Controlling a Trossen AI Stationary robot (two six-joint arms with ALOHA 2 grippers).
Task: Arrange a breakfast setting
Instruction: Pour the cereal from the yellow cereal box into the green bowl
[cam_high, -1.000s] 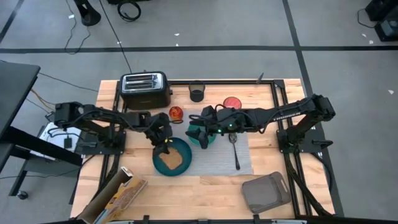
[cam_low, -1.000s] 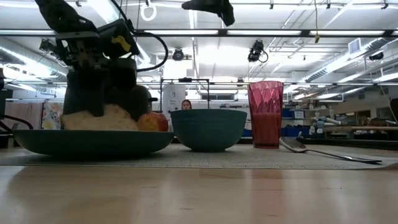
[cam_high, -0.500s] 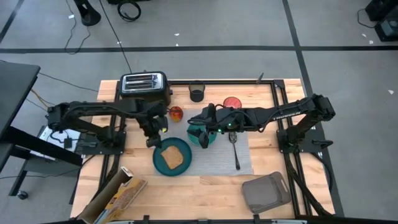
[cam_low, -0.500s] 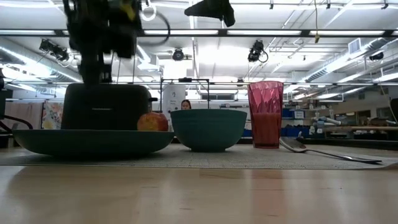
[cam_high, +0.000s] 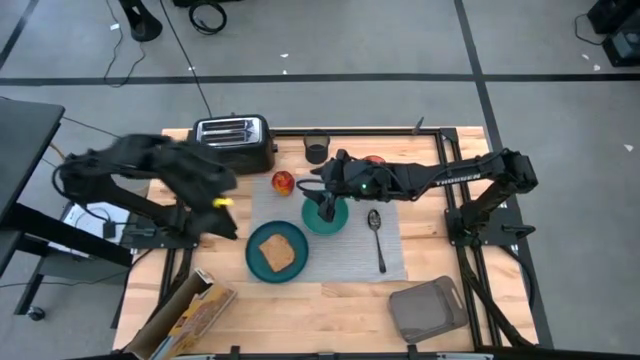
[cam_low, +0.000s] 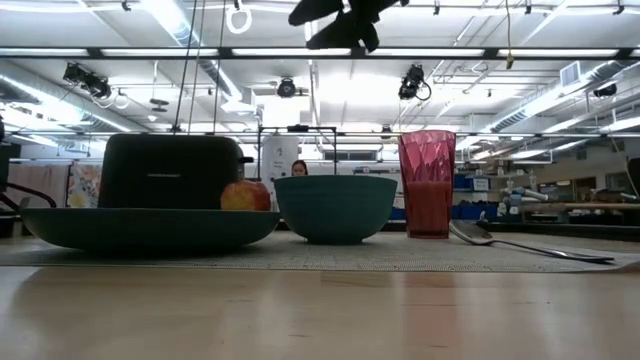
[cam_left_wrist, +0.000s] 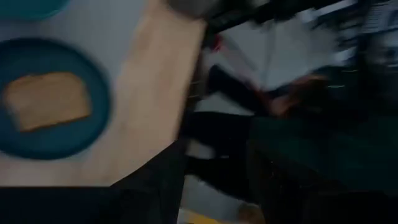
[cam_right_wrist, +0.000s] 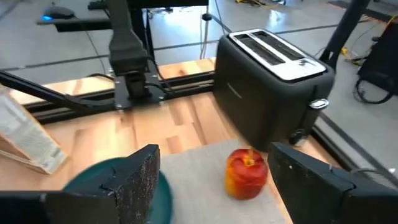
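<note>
Toast: pale brown toast slice (cam_high: 277, 251) lay flat on the round teal plate (cam_high: 255, 264), no longer under the left tool as it had been a second before; the left wrist view showed it well clear of that arm (cam_left_wrist: 45, 99).
Left tool: left tool (cam_high: 222, 203) had pulled back off the plate toward the table's left edge, blurred in motion; whether its fingers stood apart or together could not be told, though nothing hung from it.
Right tool: right tool (cam_high: 325, 205) hovered over the smaller teal bowl (cam_high: 335, 221), fingers apart and holding nothing, having drifted only a little over the last second; the right wrist view looked past those fingers (cam_right_wrist: 140, 177) at the apple and toaster.
Apple: red-yellow apple (cam_high: 284, 182) sat at the mat's far left corner, just beside the black-and-chrome toaster (cam_high: 234, 141), apart from plate and bowl.
Cup: translucent pink-red cup (cam_low: 427, 184) stood upright behind the bowl, mostly hidden under the right arm from above.
Spoon: metal spoon (cam_high: 377, 236) lay on the grey rectangular placemat (cam_high: 390, 262), right of the bowl.
Cereal: an opened cereal box (cam_high: 190, 318) lay at the table's near left corner; no cereal could be seen in the bowl, whose inside the right tool partly hid.
Meaning: toast step looked finished, with plate, bowl, cup and spoon all on the mat; filling the bowl and perhaps shifting the apple seemed to remain.
</note>
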